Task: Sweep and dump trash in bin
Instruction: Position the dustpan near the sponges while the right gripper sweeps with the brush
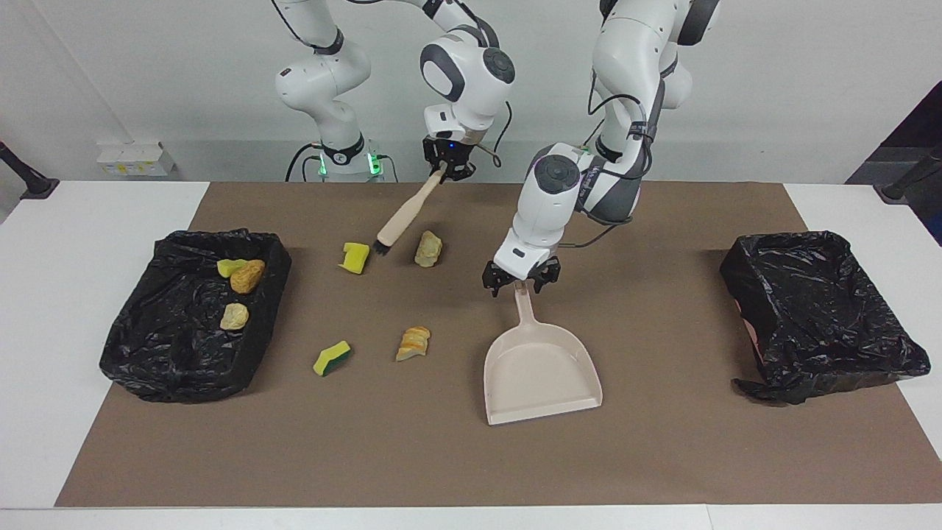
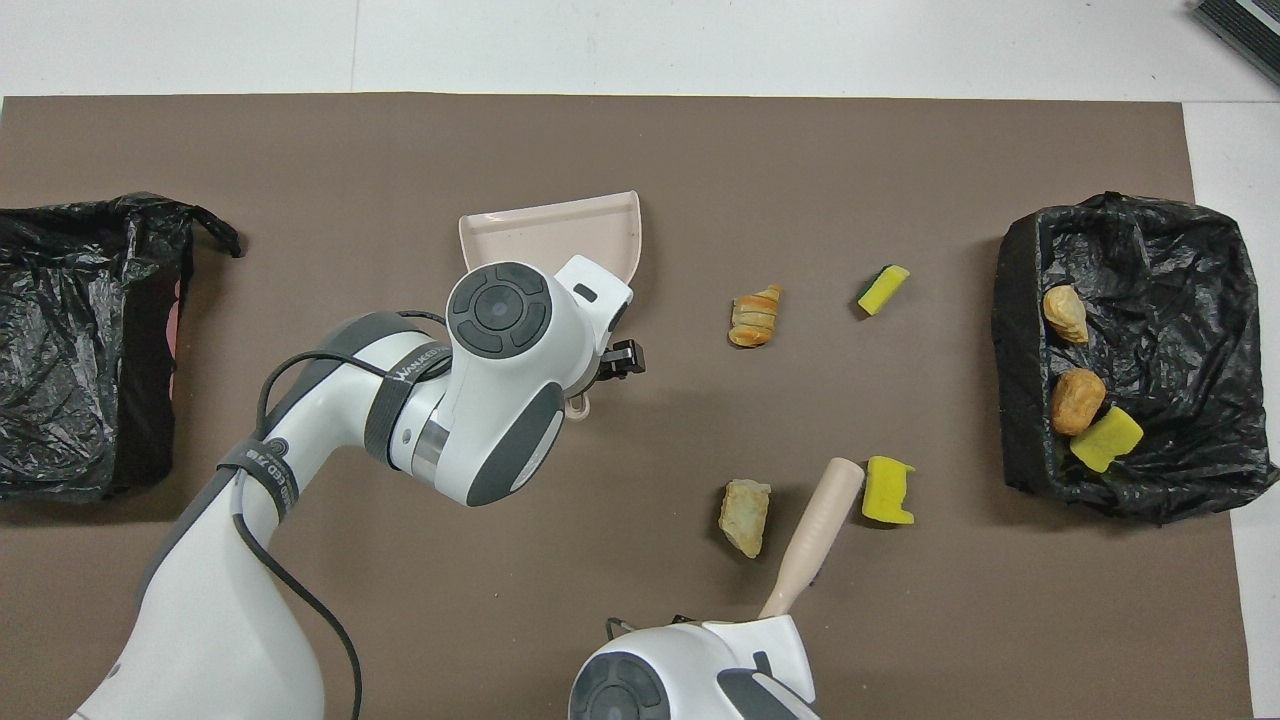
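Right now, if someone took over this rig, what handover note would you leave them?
Right gripper is shut on the brush, bristles down between two scraps. Left gripper is open over the dustpan handle, not gripping it.
Done: three scraps lie in the bin at the right arm's end.
Left: four scraps on the mat, two by the brush, two farther out. The other bin holds none.
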### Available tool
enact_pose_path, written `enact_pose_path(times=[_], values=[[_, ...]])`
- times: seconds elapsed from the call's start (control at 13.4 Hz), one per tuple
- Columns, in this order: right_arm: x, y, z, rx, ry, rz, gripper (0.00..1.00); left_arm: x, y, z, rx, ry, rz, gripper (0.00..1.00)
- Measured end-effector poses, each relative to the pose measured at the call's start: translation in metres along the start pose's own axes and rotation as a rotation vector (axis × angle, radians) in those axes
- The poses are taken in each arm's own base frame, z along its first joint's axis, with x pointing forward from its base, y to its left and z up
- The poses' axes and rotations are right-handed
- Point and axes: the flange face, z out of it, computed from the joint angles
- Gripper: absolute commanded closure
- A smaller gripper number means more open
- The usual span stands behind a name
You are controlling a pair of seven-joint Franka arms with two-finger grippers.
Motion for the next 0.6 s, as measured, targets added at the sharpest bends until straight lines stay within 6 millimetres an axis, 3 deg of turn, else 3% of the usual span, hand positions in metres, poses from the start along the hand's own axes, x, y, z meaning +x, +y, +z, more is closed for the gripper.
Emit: enact_pose_path(times=[0.07, 0.15, 0.3, 0.6], values=[[0.008, 0.005, 0.009, -0.020, -0.010, 0.030, 1.00, 0.000, -0.001, 0.001, 0.003, -0.003, -0.001, 0.91], [0.019, 0.012, 0.019, -0.045, -0.024, 0.057, 1.00, -0.001, -0.002, 0.002, 0.010, -0.007, 0.000, 1.00], [0.043, 0.026, 0.044, -0.087, -0.058, 0.115, 1.00, -0.001, -0.006, 0.004, 0.038, -0.022, 0.005, 1.00], [0.054, 0.045, 0.079, -0.072, -0.102, 0.169, 1.00, 0.004, -0.013, -0.003, 0.060, -0.005, 0.044, 1.00]])
